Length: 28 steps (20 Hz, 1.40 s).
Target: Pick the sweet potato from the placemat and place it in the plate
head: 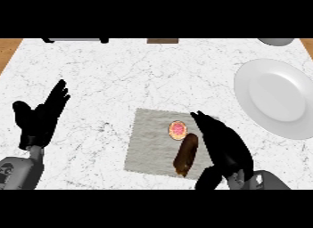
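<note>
A brown sweet potato (186, 153), with a small round pink-topped item just beyond it, lies on the grey placemat (150, 142) at the counter's middle. My right hand (224, 144) stands just right of it, fingers straight and pointing up the picture, thumb low near the potato's near end; I cannot tell whether it touches. The white plate (280, 97) sits at the far right with nothing on it. At the left, my left hand (40, 116) rests open, fingers up.
The marble counter (119, 75) has wooden floor showing past its left and right edges. Along the far edge sit a white bowl (276, 42), a dark block (162, 41) and a pale tray-like thing (75, 40).
</note>
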Each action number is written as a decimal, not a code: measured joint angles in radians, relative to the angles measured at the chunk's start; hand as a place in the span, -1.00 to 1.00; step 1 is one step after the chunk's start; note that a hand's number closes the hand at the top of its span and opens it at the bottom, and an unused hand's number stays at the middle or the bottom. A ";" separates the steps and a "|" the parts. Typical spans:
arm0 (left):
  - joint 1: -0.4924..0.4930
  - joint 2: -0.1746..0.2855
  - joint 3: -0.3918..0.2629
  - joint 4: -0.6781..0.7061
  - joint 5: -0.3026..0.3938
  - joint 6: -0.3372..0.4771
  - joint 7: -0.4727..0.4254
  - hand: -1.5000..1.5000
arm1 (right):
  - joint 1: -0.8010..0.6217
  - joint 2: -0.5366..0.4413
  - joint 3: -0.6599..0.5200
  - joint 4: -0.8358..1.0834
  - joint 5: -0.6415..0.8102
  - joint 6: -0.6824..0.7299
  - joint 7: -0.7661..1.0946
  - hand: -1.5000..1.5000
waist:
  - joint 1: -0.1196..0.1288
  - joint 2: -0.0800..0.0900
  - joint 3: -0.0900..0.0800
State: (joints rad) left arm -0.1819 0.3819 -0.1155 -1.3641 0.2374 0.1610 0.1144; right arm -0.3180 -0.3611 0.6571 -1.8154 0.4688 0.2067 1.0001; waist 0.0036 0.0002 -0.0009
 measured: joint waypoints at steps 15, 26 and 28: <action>0.021 -0.023 0.019 -0.037 -0.028 -0.015 0.021 0.00 | -0.061 0.087 0.034 0.242 0.022 0.145 0.014 -1.00 | 0.003 -0.001 0.000; 0.013 -0.057 0.034 -0.043 -0.073 -0.019 0.037 0.00 | -0.088 0.190 0.007 0.406 0.111 0.191 -0.015 -1.00 | -0.001 -0.001 0.000; 0.016 -0.056 0.041 -0.044 -0.073 -0.033 0.038 0.00 | -0.107 0.198 -0.014 0.450 0.125 0.202 -0.032 -1.00 | 0.000 -0.001 0.000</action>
State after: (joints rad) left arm -0.1654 0.3258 -0.0745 -1.4077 0.1641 0.1283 0.1519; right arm -0.4246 -0.1628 0.6433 -1.3650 0.5941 0.4084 0.9685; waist 0.0034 -0.0012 -0.0006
